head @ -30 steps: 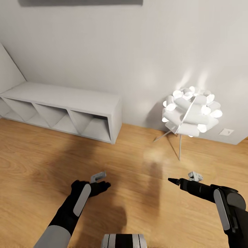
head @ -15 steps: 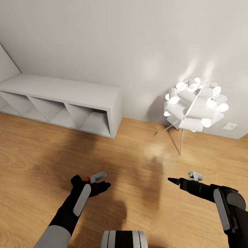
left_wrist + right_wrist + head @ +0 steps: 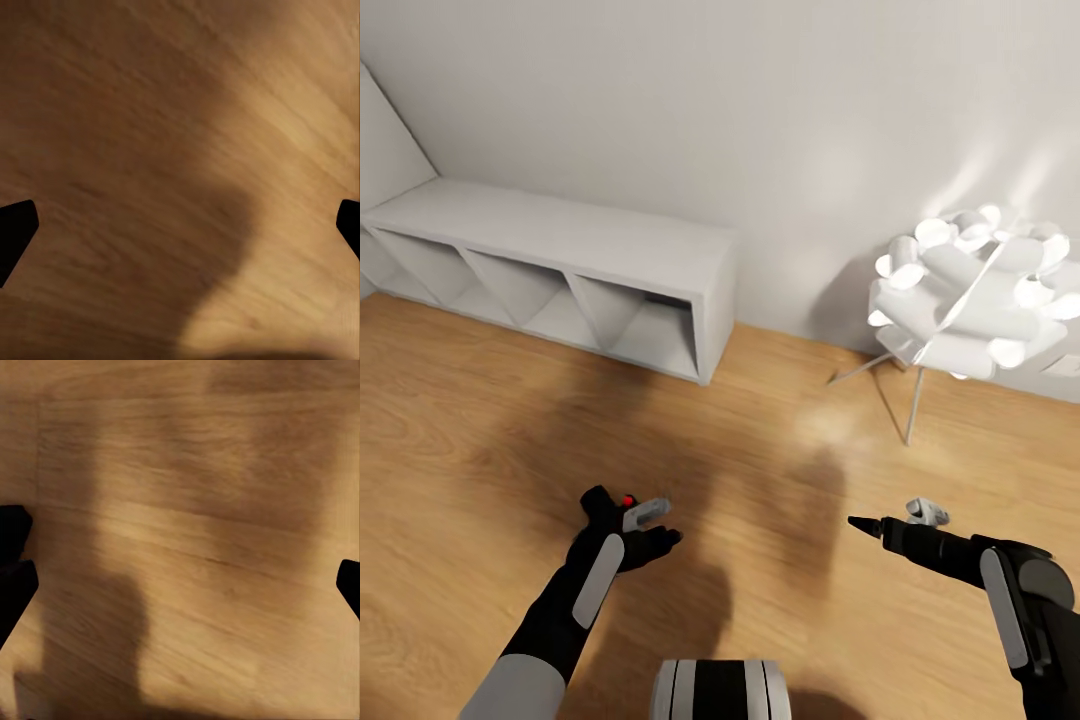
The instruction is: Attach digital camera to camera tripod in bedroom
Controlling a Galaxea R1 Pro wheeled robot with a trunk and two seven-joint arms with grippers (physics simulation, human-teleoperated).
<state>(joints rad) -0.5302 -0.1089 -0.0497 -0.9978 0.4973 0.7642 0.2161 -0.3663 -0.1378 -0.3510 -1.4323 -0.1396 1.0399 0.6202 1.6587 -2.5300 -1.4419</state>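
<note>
The digital camera (image 3: 600, 503), small and black with a red dot, lies on the wood floor just beyond my left wrist, partly hidden by the arm. My left gripper (image 3: 663, 541) hangs low over the floor beside it, open, its fingertips (image 3: 15, 229) far apart with only planks between them. My right gripper (image 3: 857, 521) points left over bare floor, also open, with fingertips (image 3: 13, 577) at the frame edges. The camera tripod is out of view.
A low grey cube shelf (image 3: 560, 270) stands against the pale grey wall at the left. A lit white lamp (image 3: 965, 305) on thin splayed legs stands at the right. Open wood floor (image 3: 760, 480) lies between them and my arms.
The head view has swung, so shelf and lamp sit further right and larger. The black camera with its red dot has come out from behind my left wrist. Both arms hold their pose.
</note>
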